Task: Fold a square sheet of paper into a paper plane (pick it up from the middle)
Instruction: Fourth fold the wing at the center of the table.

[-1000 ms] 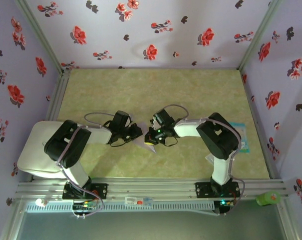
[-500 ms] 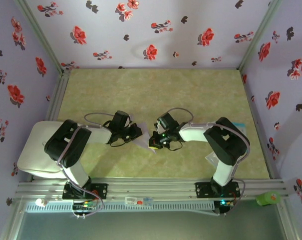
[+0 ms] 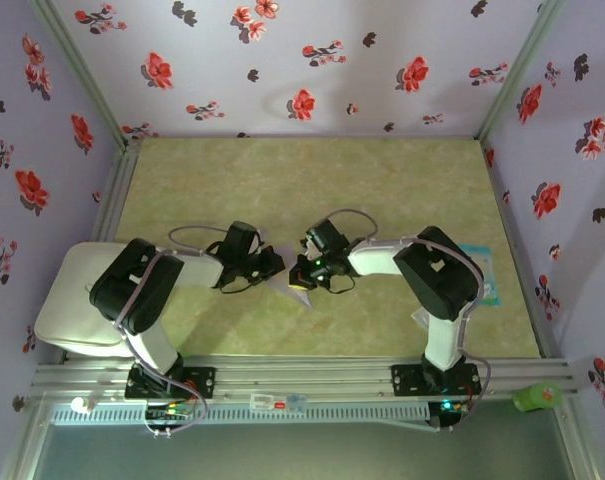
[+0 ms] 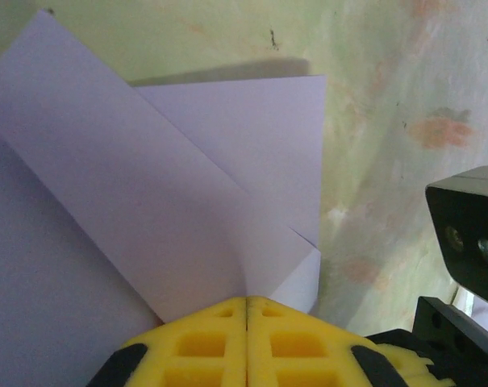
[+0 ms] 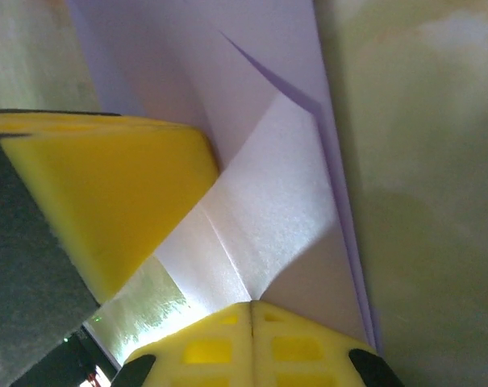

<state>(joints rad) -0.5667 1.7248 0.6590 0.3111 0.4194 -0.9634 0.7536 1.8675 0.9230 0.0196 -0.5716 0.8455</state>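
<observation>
You had the left gripper [image 4: 245,306] pinched tight and the right gripper [image 5: 252,308] pressing on the half-folded sheet [image 4: 187,201] near the table's [image 3: 332,190] middle, so pulling the left one away could have torn it

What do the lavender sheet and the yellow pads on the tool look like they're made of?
Lavender sheet: thin matte paper, judging by its sharp creases. Yellow pads: probably moulded rubber or plastic, matte, with recessed square pockets.

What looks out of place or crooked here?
Nothing spilled or torn. The lavender paper, pinched by the left gripper and pressed by the right gripper, has slanted overlapping flaps, fitting a half-made fold. A light-blue card lies stray at the right edge of the table.
</observation>
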